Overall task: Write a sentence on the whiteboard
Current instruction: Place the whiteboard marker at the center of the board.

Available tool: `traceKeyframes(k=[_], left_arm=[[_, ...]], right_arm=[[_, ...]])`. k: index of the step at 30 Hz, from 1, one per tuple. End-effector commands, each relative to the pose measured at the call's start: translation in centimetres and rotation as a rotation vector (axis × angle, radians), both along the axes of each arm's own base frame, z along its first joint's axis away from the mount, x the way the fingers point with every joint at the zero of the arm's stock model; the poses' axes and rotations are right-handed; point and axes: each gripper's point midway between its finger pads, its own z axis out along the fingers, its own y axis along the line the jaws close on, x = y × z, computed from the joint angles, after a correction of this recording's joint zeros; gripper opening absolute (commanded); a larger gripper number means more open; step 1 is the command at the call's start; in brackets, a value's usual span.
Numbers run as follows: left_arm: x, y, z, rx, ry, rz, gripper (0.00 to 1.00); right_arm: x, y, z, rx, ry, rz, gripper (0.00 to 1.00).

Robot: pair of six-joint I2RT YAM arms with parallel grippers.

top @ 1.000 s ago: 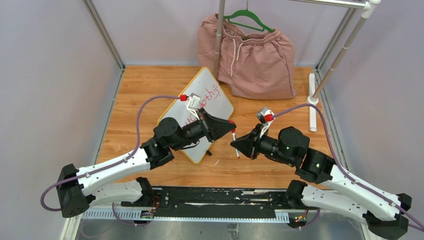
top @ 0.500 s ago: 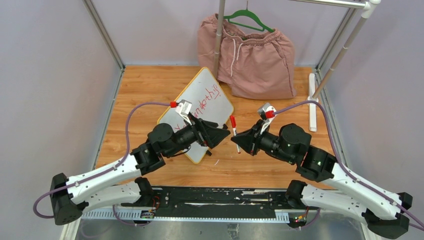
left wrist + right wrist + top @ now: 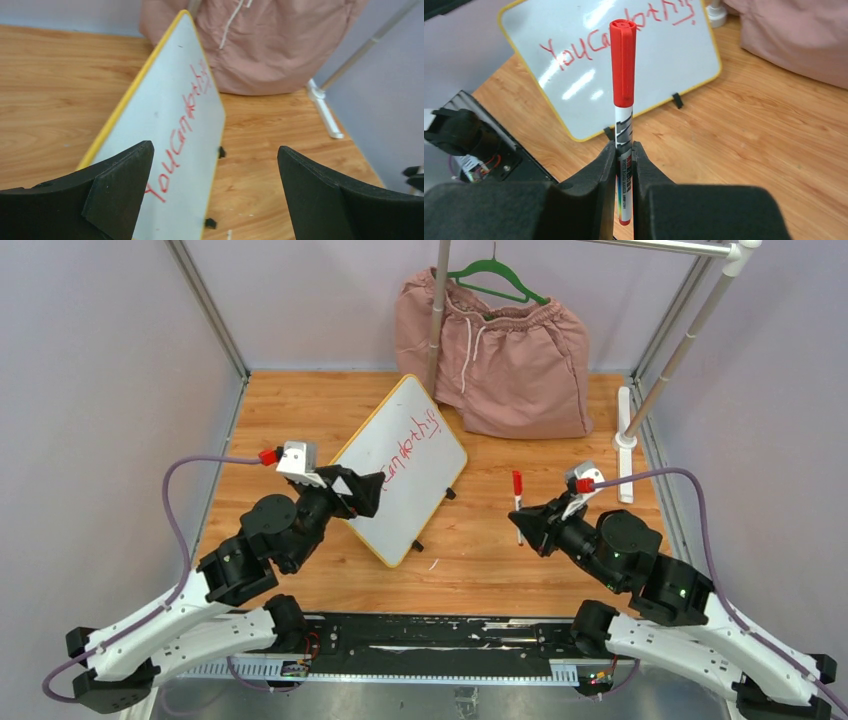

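Right fingers pinch the capped marker by its barrel, cap up, probably because the sentence is finished on the whiteboard, which sits askew on the table between the arms. Left gripper gapes wide and empty at the board's left edge. A second ago both grippers met nose to nose by its right edge; now they are drawn well apart.

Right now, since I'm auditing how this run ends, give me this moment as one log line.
left gripper: open, empty | right gripper: shut on capped marker | whiteboard: sentence written
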Motion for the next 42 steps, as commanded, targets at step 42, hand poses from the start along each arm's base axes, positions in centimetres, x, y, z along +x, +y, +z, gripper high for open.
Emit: traceKeyframes(k=[42], left_arm=[[-2.2, 10.8, -1.9, 0.157, -0.223, 0.211, 1.00]], right_arm=[[8.7, -5.8, -24.0, -0.428, 0.861, -0.364, 0.00]])
